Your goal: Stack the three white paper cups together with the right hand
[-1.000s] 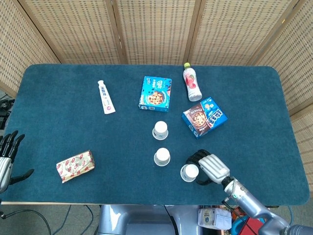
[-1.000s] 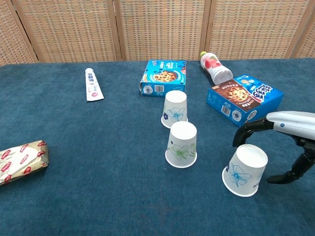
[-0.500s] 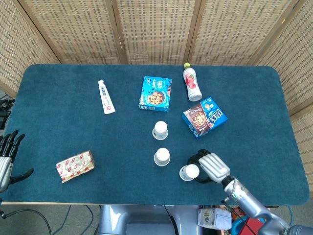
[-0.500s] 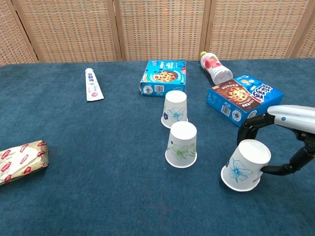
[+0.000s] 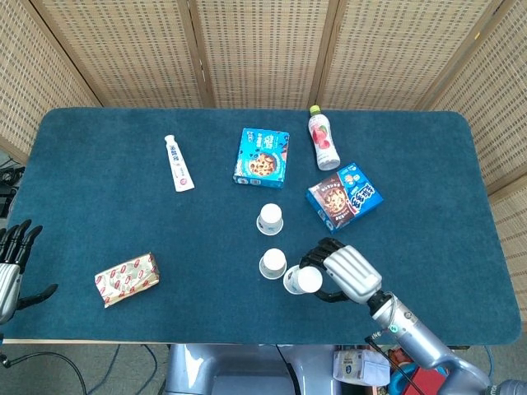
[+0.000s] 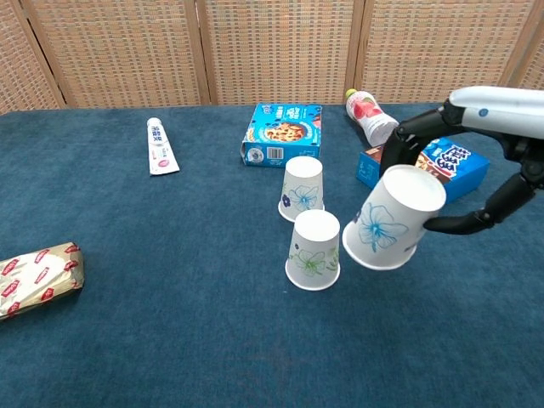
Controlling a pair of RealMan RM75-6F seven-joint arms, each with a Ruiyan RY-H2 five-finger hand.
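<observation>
My right hand holds a white paper cup with a blue flower, upside down and tilted, lifted off the table just right of the middle cup. That middle cup, with a green flower, stands upside down on the blue cloth. A third cup stands upside down just behind it. My left hand hangs open at the table's left edge, away from the cups.
Two blue cookie boxes and a lying drink bottle sit behind the cups. A toothpaste tube lies at the back left, a foil snack pack at the front left.
My right hand closed on the blue-flower cup, lifted it off the table and carried it left toward the middle cup. The other two cups stayed put.
</observation>
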